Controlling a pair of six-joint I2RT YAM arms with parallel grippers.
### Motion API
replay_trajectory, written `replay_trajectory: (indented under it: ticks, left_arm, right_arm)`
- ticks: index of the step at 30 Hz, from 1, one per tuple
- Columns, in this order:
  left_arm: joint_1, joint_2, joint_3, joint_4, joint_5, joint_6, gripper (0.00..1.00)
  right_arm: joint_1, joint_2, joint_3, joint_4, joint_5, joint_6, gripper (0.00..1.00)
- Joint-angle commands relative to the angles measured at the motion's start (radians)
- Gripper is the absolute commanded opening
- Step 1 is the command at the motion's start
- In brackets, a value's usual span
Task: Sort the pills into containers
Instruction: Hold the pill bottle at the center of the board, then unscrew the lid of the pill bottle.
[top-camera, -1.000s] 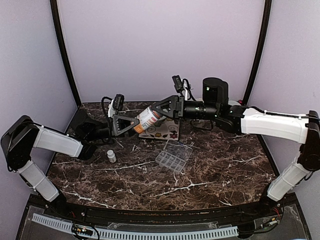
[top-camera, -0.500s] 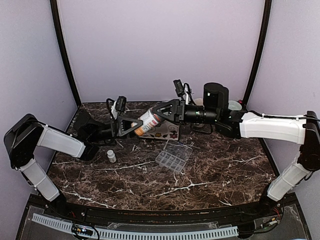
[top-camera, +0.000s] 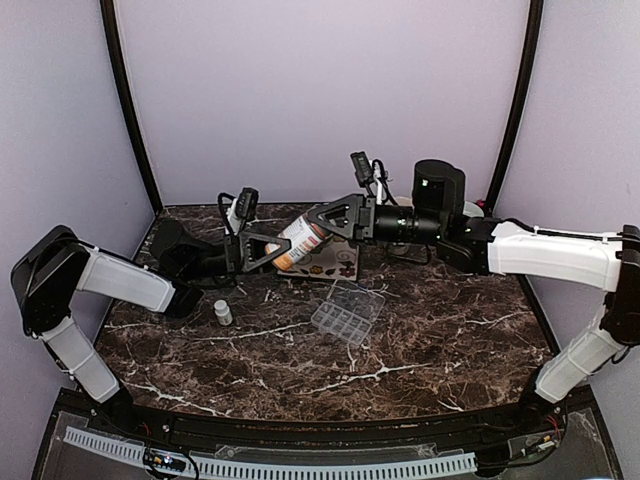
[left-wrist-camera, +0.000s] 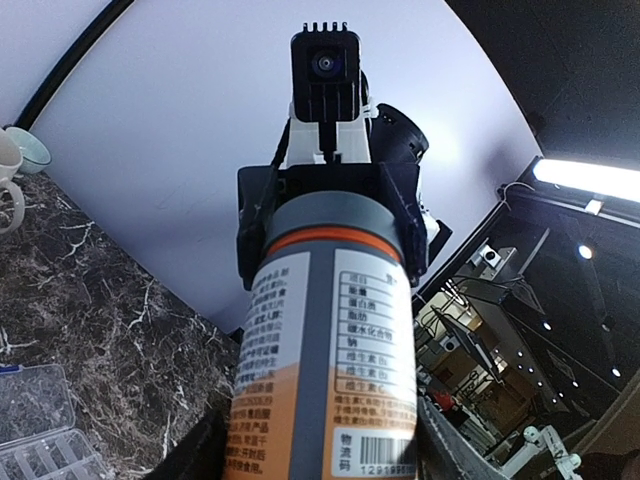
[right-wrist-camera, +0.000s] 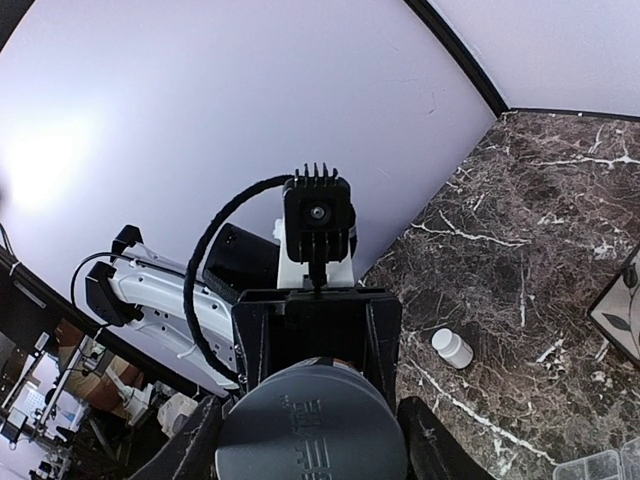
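Orange bottle (top-camera: 298, 240) aloft, long axis spanning both arms; right jaws clamped on its grey cap (right-wrist-camera: 310, 435); left jaws around its base, grip unclear; pill box (top-camera: 347, 312) on the surface (top-camera: 450, 340) below, rightward.

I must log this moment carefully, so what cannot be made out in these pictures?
Pills: too small to see in the pill box, top view.
Pill box: cut off by the left wrist view's corner.
Left gripper's hold on the orange bottle: its fingers cut off at left wrist view's bottom edge.

The pill box's (top-camera: 346, 312) contents are too small to tell.
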Motion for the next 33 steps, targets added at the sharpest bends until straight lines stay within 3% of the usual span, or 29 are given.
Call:
replay_trajectory:
  ticks: [1,7,8,9,17,24,33]
  left_arm:
    - [-0.008,-0.011,0.065,0.075,0.066,-0.073,0.43]
    - [-0.007,0.007,0.116,0.157,0.137,-0.193,0.43]
    - [-0.007,0.014,0.126,0.184,0.150,-0.222,0.43]
    - [-0.007,0.021,0.135,0.209,0.160,-0.252,0.42]
    - [-0.005,0.040,0.204,0.255,0.236,-0.363,0.41]
    - [0.000,0.025,0.243,0.183,0.327,-0.356,0.40]
    - [0.037,0.029,0.256,0.193,0.392,-0.380,0.37]
  right_arm:
    - [0.003,-0.022,0.029,-0.125,0.010,-0.192,0.09]
    - [0.009,-0.055,0.010,-0.178,-0.014,-0.269,0.08]
    - [0.010,-0.061,0.007,-0.191,-0.054,-0.415,0.08]
    - [0.011,-0.066,0.004,-0.205,-0.065,-0.455,0.08]
    - [0.020,-0.082,-0.014,-0.294,-0.077,-0.612,0.04]
    - [0.079,-0.115,-0.008,-0.393,0.062,-0.711,0.04]
    - [0.222,-0.135,-0.018,-0.497,0.364,-0.806,0.03]
